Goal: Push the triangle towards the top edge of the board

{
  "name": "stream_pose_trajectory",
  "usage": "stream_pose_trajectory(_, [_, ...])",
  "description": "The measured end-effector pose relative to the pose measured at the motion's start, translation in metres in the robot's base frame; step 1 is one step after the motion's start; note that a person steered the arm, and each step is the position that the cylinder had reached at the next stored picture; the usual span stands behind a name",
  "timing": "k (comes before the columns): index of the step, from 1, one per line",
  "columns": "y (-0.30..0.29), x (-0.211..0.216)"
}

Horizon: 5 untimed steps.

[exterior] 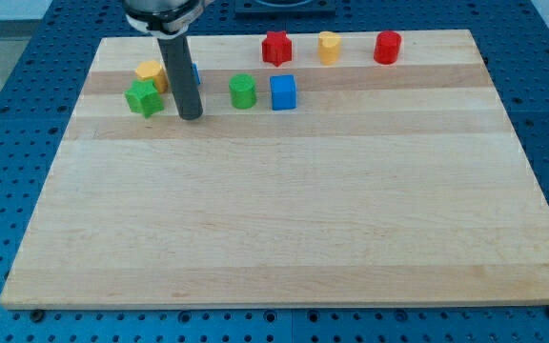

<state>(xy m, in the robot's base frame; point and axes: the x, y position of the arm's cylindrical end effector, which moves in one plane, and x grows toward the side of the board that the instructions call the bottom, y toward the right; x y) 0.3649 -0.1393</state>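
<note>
Camera view looks down on a pale wooden board [284, 219] lying on a blue perforated table [8, 105]. My tip [190, 116] is the lower end of a straight dark rod, with no jaws to spread or press, and it rests on the board in the upper left of the frame. It pinches nothing. Just to the tip's left sit a green star-shaped block [144, 97] and, touching it from above, a yellow block [150, 72] of blunt shape. A sliver of a blue block [195, 74] peeps out at the rod's right edge, mostly hidden behind it; whether this is the triangle I cannot tell. To the tip's right stand a green cylinder [243, 91] and a blue cube [283, 92], near each other. Along the view's top lie a red star [275, 48], a yellow heart-like block [329, 46] and a red cylinder [387, 47].
</note>
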Motion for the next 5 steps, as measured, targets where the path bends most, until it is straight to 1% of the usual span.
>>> stream_pose_trajectory(3, [-0.013, -0.058])
stream_pose_trajectory(5, [-0.021, -0.104])
